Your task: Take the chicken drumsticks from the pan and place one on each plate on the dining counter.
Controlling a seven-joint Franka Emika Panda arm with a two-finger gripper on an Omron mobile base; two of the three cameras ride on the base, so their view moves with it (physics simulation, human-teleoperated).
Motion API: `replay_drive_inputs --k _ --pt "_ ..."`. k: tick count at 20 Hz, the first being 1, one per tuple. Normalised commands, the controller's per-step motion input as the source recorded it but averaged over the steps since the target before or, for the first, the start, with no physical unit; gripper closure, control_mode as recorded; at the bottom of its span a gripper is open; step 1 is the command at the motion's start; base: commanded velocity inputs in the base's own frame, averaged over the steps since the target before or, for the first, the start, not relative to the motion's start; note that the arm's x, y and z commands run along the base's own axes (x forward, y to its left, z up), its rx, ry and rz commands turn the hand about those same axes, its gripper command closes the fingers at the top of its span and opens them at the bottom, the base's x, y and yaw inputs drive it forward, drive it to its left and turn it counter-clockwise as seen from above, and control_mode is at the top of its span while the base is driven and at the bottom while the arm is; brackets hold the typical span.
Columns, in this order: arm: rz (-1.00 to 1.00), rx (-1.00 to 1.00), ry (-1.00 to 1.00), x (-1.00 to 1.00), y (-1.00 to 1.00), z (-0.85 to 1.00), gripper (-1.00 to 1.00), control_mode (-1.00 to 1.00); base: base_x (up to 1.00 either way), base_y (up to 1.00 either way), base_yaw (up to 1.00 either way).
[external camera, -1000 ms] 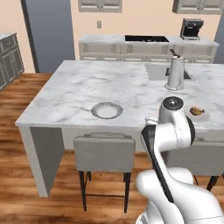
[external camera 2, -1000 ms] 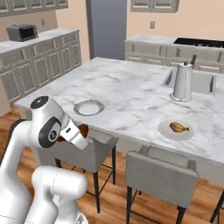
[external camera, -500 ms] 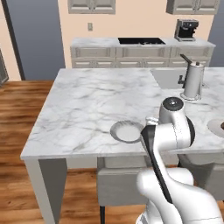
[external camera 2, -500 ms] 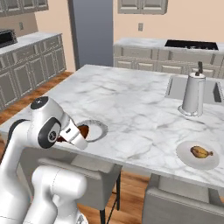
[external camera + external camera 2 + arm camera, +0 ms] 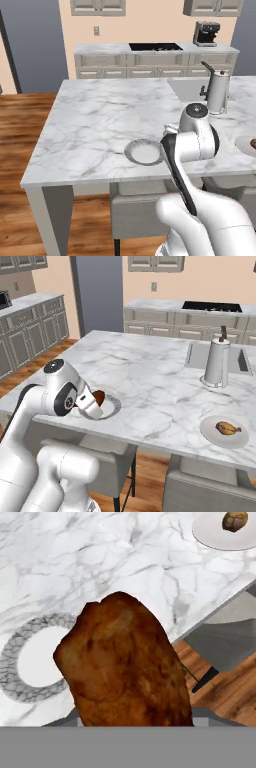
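My gripper (image 5: 93, 404) is shut on a golden-brown chicken drumstick (image 5: 99, 398), held at the near edge of the dining counter (image 5: 150, 373). It hangs just beside and above the near rim of an empty grey plate (image 5: 113, 405). In the hand view the drumstick (image 5: 125, 667) looms large, hiding the fingertips, with the empty plate (image 5: 35, 662) to its left. A second plate (image 5: 215, 437) further right carries another drumstick (image 5: 227, 428). The left base view has the empty plate (image 5: 144, 151) left of my arm. The pan is out of view.
A tall silver kettle (image 5: 217, 363) stands by the sink (image 5: 192, 353). Grey chairs (image 5: 137, 210) are tucked under the near edge. A black cooktop (image 5: 155, 47) and a coffee machine (image 5: 205, 34) sit on the back counter.
The base has driven, so both base views shifted and the dining counter is closer. The empty plate now lies right by the gripper, which still holds the drumstick.
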Motion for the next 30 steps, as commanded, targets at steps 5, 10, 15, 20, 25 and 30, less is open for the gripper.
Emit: replay_drive_inputs --k 5,10,15,20,25,30 --pt "0.0 0.14 0.0 0.84 0.41 0.04 1.0 -1.0 0.0 0.0 0.0" --pt "0.0 0.0 0.03 0.58 0.63 -0.45 1.0 -1.0 0.0 0.0 0.0" --pt "-0.01 0.0 0.0 0.69 0.09 -0.66 1.0 -1.0 0.0 0.0 0.0" --pt "-0.04 0.0 0.03 1.0 0.0 -0.67 1.0 -1.0 0.0 0.0 0.0" --pt "-0.05 0.0 0.06 0.9 0.0 -0.61 1.0 -1.0 0.0 0.0 0.0" --pt "-0.05 0.0 0.08 0.68 0.0 -0.59 1.0 -1.0 0.0 0.0 0.0"
